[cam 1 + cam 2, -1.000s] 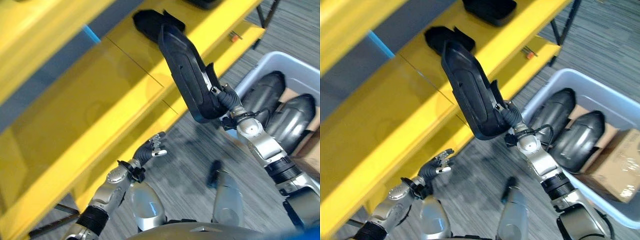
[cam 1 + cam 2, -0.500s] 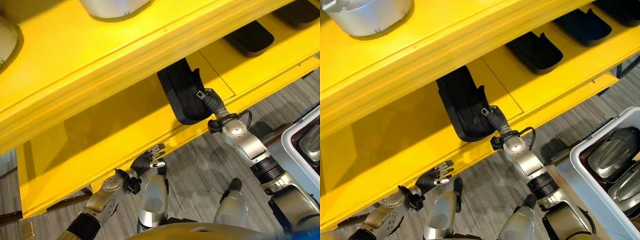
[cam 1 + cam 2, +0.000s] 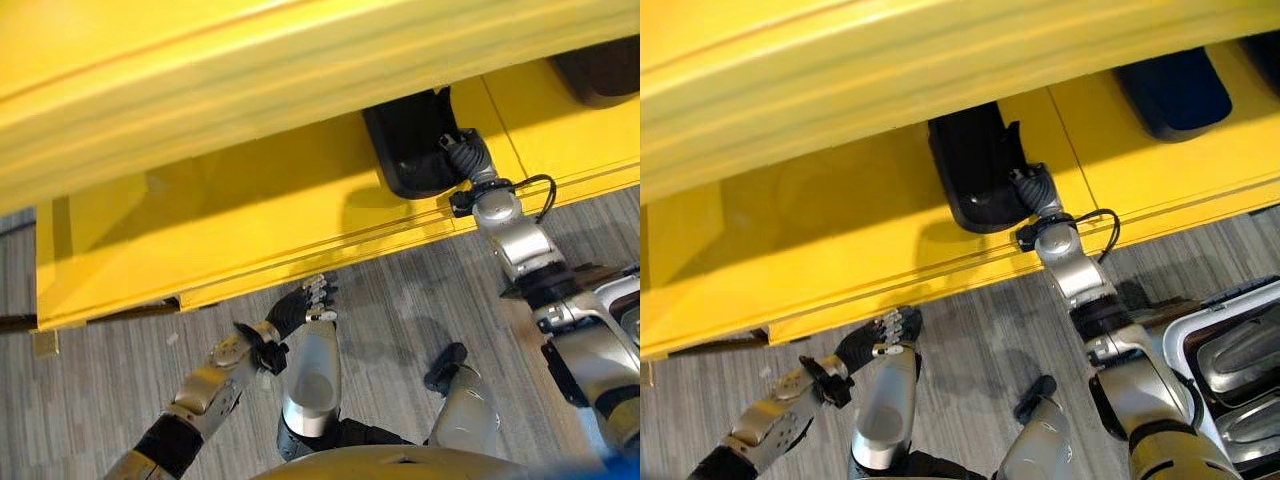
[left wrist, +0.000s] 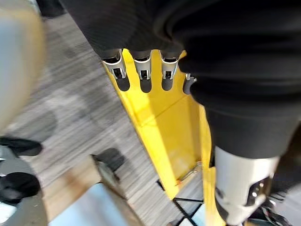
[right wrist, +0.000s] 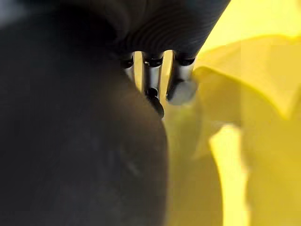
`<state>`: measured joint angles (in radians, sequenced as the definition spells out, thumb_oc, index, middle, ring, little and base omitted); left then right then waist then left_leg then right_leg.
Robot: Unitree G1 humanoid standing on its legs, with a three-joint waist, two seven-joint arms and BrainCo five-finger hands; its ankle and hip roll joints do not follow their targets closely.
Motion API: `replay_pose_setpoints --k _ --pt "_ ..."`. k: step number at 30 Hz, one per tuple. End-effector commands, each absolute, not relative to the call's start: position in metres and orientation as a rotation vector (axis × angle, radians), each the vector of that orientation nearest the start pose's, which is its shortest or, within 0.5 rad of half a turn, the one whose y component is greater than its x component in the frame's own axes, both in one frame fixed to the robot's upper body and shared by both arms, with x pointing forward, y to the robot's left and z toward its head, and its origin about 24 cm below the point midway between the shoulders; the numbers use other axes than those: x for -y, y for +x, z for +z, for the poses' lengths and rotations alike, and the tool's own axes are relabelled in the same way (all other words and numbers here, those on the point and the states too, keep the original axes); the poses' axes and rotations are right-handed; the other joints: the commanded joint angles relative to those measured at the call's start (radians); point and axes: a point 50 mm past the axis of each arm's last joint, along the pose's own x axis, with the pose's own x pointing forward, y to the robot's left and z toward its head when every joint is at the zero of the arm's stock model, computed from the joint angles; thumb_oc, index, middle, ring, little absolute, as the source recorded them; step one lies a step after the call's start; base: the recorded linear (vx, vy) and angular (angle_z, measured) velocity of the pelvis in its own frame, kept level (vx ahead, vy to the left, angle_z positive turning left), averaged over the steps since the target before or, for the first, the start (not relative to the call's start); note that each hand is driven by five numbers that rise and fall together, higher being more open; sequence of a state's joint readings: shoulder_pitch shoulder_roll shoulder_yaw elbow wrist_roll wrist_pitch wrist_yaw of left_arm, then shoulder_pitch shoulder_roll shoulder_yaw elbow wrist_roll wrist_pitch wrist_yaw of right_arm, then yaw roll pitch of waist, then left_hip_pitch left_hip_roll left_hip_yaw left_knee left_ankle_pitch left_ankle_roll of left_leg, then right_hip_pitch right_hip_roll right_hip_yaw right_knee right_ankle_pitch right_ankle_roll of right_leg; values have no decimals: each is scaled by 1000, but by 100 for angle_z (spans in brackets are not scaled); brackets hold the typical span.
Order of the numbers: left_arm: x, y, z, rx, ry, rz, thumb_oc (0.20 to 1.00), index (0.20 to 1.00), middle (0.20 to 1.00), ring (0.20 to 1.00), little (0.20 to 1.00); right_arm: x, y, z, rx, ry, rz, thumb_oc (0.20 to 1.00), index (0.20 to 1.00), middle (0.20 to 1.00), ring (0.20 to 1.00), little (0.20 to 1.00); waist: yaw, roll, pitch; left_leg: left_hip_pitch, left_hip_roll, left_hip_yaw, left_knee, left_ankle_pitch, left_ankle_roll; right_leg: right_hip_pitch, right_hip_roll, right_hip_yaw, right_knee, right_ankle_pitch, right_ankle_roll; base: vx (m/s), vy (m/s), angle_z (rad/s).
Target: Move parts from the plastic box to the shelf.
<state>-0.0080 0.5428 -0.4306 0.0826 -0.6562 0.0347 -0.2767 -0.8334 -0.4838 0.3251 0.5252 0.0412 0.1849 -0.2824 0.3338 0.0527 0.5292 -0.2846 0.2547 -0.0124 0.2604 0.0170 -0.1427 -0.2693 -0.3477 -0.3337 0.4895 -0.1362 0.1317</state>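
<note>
Yellow shelf [image 3: 870, 235]: runs across the upper half of both eye views; an upper tier's front edge crosses the top of the frame, a lower deck sits beneath it, its front lip slanting from lower left to mid right.

Black part [image 3: 975, 165]: long, dark moulded shell, lying on the lower deck at upper centre of the frame; its far end goes under the upper tier's edge, its rounded near end lies close to the deck's front lip.

Right hand [image 3: 1033, 186]: at the part's near right corner, arm entering from the lower right of the frame; dark ribbed cover pressed against the part; in the right wrist view the fingers [image 5: 151, 84] curl against the dark surface of the part, closed on its edge.

Left hand [image 3: 303, 304]: lower centre-left of the frame, over the grey striped floor [image 3: 110, 370], below and apart from the shelf lip; fingers straight and spread, holding nothing; the left wrist view shows the same straight fingers [image 4: 141, 70] in a row.

Second black part [image 3: 1173, 88]: on the same deck, upper right of the frame, well apart from the first.

Plastic box [image 3: 1185, 345]: pale rim at the lower right corner of the right eye view, on the floor; dark rounded parts [image 3: 1240, 350] lie inside it.
</note>
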Motion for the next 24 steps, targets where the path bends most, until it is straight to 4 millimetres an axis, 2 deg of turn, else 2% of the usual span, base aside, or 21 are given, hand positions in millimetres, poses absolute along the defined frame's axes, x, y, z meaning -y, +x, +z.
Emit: replay_pose_setpoints --k 1,4,6,9,10,12,19,24 --pt "-152 226 21 -263 -138 -618 1000 1000 1000 1000 1000 176 388 236 415 -652 -258 200 200 200 200 200 -1 -7 -13 -35 -32 39 16 35 56 31 54 -14 63 -45 -33 -94 -73 -1" --pt "-150 233 28 -243 -137 -634 1000 1000 1000 1000 1000 177 393 246 409 -668 -315 200 200 200 200 200 11 -9 -9 -71 -31 30 18 43 57 -6 60 -26 89 -50 -37 -106 -63 4" --pt "-145 238 35 -228 -134 -649 1000 1000 1000 1000 1000 184 402 254 337 -627 -382 200 200 200 200 200 26 -11 -9 -122 -33 19 26 49 60 -57 70 -40 119 -55 -47 -158 -71 8" --pt "-144 243 40 -209 -135 -644 1000 1000 1000 1000 1000 193 407 253 267 -611 -454 200 200 200 200 200 38 -11 -9 -174 -36 14 38 56 67 -108 70 -58 163 -65 -56 -107 -51 12" --pt "-144 243 39 -214 -134 -639 1000 1000 1000 1000 1000 194 409 250 241 -613 -457 200 200 200 200 200 39 -15 -9 -167 -42 15 47 32 63 -104 64 -50 181 -88 -45 -5 -19 9" --pt "-142 245 41 -211 -135 -639 1000 1000 1000 1000 1000 199 411 252 221 -644 -486 200 200 200 200 200 45 -9 -9 -189 -47 12 54 35 67 -124 58 -56 203 -92 -48 -23 -9 4" --pt "-138 250 48 -200 -155 -647 1000 1000 1000 1000 1000 197 413 288 272 -671 -566 200 200 200 200 200 56 7 -9 -271 -50 22 76 37 74 -206 40 -66 233 -81 -41 -54 26 0" --pt "-138 251 51 -190 -156 -649 1000 1000 1000 1000 1000 197 412 303 308 -729 -602 200 200 200 200 200 61 7 -9 -305 -53 23 84 39 79 -240 44 -70 261 -87 -45 -3 16 2"
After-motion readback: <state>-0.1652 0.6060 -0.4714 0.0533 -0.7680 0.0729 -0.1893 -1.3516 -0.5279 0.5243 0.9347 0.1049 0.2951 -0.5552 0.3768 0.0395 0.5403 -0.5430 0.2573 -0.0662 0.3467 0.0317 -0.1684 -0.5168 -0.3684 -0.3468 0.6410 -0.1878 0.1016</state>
